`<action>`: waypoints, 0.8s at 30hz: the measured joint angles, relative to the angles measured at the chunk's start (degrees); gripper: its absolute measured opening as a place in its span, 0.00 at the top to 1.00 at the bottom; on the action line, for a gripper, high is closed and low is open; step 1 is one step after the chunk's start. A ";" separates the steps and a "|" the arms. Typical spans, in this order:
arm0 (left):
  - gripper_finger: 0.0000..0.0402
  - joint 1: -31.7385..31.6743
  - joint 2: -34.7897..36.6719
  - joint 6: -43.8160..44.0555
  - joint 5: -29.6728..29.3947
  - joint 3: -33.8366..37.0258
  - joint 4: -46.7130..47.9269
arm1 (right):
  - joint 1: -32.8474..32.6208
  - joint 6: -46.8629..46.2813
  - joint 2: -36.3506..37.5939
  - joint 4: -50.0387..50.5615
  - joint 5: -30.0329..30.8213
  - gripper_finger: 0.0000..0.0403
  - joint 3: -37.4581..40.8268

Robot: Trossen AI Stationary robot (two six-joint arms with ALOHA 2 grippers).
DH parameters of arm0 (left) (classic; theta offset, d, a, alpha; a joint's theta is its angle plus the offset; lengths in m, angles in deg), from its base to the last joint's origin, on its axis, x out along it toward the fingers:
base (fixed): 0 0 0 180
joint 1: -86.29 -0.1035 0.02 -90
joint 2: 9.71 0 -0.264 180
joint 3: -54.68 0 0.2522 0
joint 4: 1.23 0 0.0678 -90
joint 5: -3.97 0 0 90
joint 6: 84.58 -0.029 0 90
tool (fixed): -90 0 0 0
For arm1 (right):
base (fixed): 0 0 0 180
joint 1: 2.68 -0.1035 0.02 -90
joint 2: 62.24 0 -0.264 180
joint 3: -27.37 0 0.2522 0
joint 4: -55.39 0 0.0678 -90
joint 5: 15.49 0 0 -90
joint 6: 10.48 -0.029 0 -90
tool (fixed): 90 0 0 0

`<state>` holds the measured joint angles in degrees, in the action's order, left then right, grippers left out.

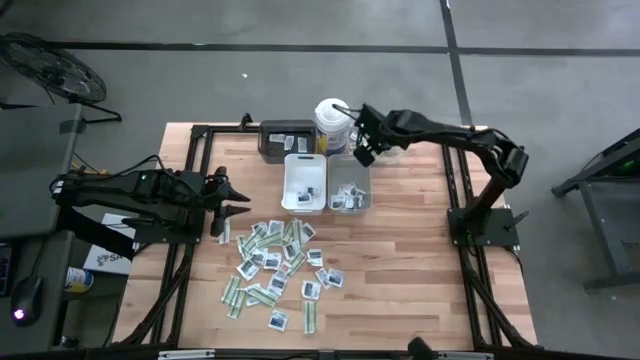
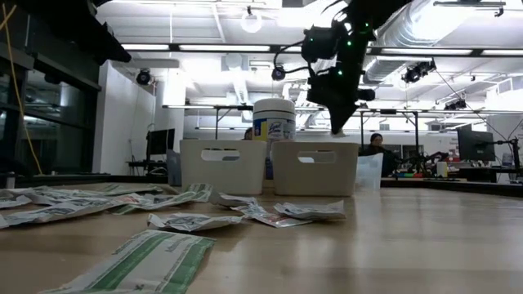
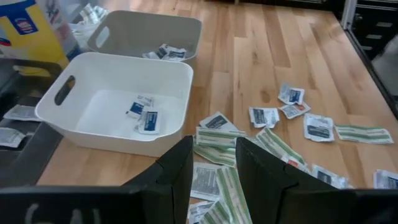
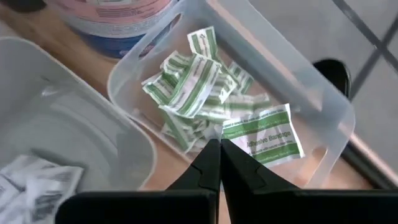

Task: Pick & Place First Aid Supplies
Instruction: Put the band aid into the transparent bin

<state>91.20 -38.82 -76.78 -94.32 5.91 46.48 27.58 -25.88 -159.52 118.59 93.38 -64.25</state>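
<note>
We have the right gripper [image 4: 219, 152] pinched shut on a strip above the clear tray [image 4: 323, 118] of green strips [image 4: 199, 81], the drop still to come, so next we return to the pile [image 1: 275, 265], where the left gripper [image 3: 211, 168] waits part open and empty

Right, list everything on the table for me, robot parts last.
loose packets: dozens, white sachets and green-and-white strips, scattered mid-table beside the trays
white tray: one, white, next to the pile, a few blue-marked sachets inside
grey tray: one, grey, beside the white tray, white sachets inside
dark tray: one, dark, beyond the white tray, a few packets inside
clear tray: one, clear, by the canister, green-and-white strips inside
canister: one, white, between the dark and clear trays
table: one, light wood
left end effector: one, dark, open and empty, beside the pile
right end effector: one, dark, shut, above the clear tray
</note>
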 joint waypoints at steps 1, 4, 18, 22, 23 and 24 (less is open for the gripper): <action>0.70 0.00 0.00 -0.01 -0.25 0.01 0.00 | 0.97 2.45 0.00 -0.42 -1.10 1.00 -0.01; 0.70 0.00 0.00 0.00 -0.66 0.00 0.00 | 3.59 12.87 0.00 -1.79 -5.14 1.00 -0.01; 0.70 0.00 -0.01 1.23 -1.87 0.01 0.04 | 12.01 64.45 -0.03 -3.71 -23.80 1.00 -0.05; 0.70 0.00 0.00 1.49 -1.93 -0.01 0.02 | 13.65 73.48 -1.00 -3.65 -24.97 1.00 -0.10; 0.70 0.00 -0.02 1.49 -1.93 -0.02 0.01 | 13.86 74.86 -1.41 -3.61 -25.46 1.00 -0.10; 0.70 0.00 -0.02 1.49 -1.93 0.01 -0.02 | 14.06 76.35 -1.95 -3.66 -25.61 1.00 -0.10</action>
<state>91.20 -38.84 -75.30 -96.25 5.92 46.46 41.64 50.47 -161.46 114.92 67.77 -64.35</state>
